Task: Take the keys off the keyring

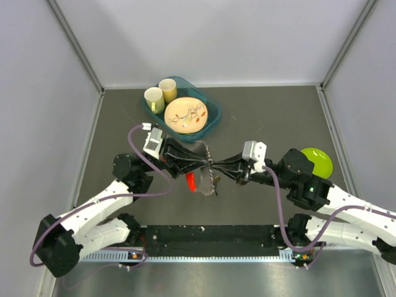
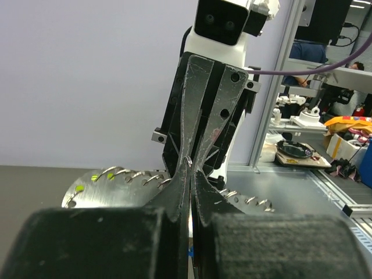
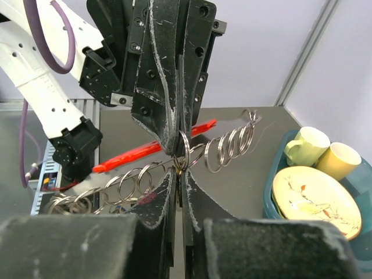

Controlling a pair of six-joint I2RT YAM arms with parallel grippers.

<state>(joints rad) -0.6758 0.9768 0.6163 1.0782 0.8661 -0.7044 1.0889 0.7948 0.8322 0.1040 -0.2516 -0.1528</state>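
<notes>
Near worktop centre, my left gripper and right gripper both clamp keyring, tip to tip; red clip hangs from it. I'd hold one side firm, twist other slowly.

Robotics lab: grey test table w/ white partition walls, alu-frame benches w/ equipment in bkgd.

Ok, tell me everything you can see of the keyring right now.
The keyring is a thin silvery metal ring with a red, curved, plastic-looking clip slanting behind it. It is held aloft, pinched between the left claw and right claw, both shut on it. A silvery wire coil passes beside it; contact unclear.
</notes>
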